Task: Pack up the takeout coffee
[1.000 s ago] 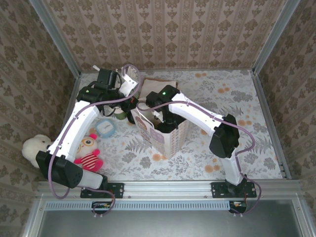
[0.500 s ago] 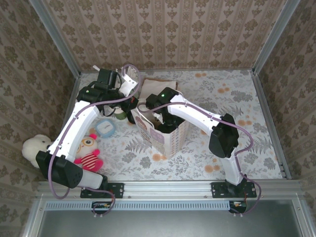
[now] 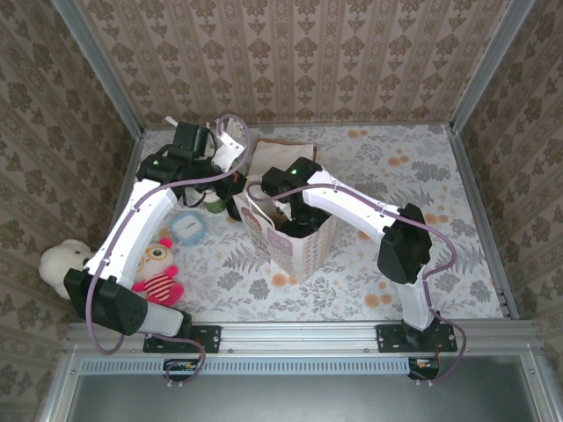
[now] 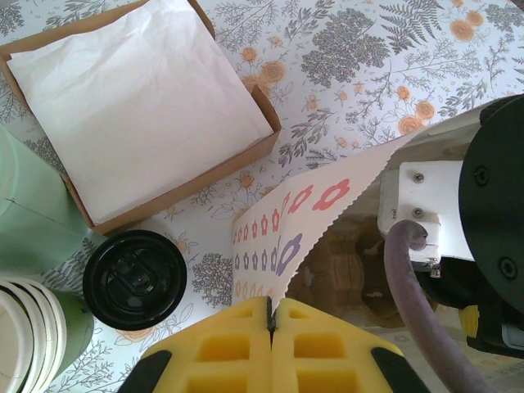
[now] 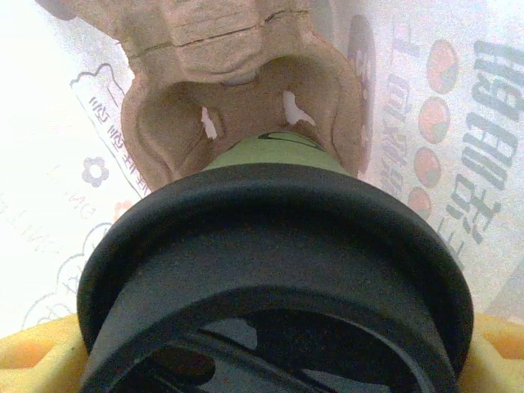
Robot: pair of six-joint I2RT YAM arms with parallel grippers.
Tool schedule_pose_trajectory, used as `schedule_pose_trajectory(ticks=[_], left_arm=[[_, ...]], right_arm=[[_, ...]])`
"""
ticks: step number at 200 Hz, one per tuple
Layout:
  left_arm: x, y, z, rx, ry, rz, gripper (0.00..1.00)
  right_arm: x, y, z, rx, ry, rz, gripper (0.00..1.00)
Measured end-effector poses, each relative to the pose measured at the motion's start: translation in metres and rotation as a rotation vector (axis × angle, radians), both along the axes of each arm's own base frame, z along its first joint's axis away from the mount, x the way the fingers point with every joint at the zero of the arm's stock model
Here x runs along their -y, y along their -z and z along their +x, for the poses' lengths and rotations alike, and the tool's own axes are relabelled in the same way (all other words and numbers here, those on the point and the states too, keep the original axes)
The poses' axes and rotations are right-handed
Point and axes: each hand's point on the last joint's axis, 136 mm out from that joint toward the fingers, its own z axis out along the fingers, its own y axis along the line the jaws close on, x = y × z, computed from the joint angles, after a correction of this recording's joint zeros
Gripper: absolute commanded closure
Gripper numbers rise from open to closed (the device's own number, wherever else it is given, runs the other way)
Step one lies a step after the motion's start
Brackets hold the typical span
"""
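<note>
Top camera: high, rear, looking down over table (image 3: 457,176). Wrist cameras: close-up; all share paper bag (image 4: 303,196).

Soft, even light fills the top view, and only faint shadows lie on the floral tablecloth (image 3: 440,167). From the left wrist the picture is bright and sharp, though the white napkin (image 4: 139,98) is nearly blown out. From the right wrist the walls of the paper bag (image 5: 49,164) glow washed-out white, while the lid of the takeout coffee (image 5: 270,246) looms close, soft and grainy
</note>
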Motion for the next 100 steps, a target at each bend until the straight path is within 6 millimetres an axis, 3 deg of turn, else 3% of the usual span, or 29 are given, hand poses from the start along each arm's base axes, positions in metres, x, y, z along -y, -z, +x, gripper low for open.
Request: schedule_pose_trajectory(ticks=[100], left_arm=[[0.001,-0.001,0.001,0.005,0.001,-0.004,1.00]], right_arm=[[-0.010,-0.001,0.006,0.042,0.001,0.065,0.59]])
